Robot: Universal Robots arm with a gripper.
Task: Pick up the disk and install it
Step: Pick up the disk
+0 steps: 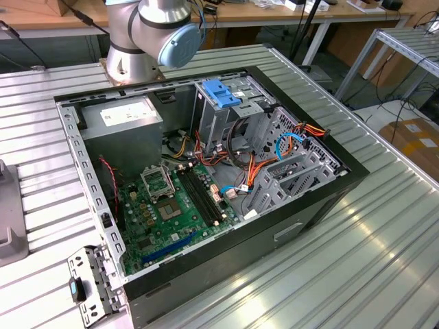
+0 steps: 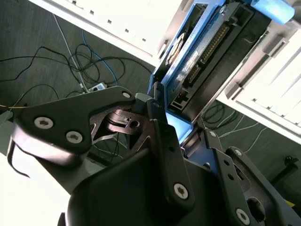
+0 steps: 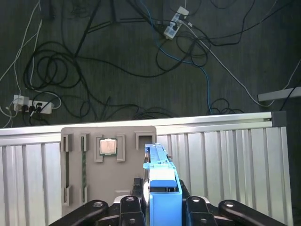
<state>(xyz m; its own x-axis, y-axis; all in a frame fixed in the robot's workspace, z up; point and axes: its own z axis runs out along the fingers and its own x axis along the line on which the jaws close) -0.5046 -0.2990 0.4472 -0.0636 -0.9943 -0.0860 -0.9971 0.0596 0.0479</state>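
While the gripper (image 3: 162, 197) clamps it, the blue-framed disk (image 3: 156, 160) stands edge-on.

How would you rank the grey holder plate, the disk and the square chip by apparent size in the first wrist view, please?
1. grey holder plate, clearly largest.
2. disk; it stands nearest the camera, so its true size against the plate is unsure.
3. square chip, smallest, lying on the plate.

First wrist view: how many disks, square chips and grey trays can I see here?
Disk: 1
Square chip: 1
Grey tray: 1
Total: 3
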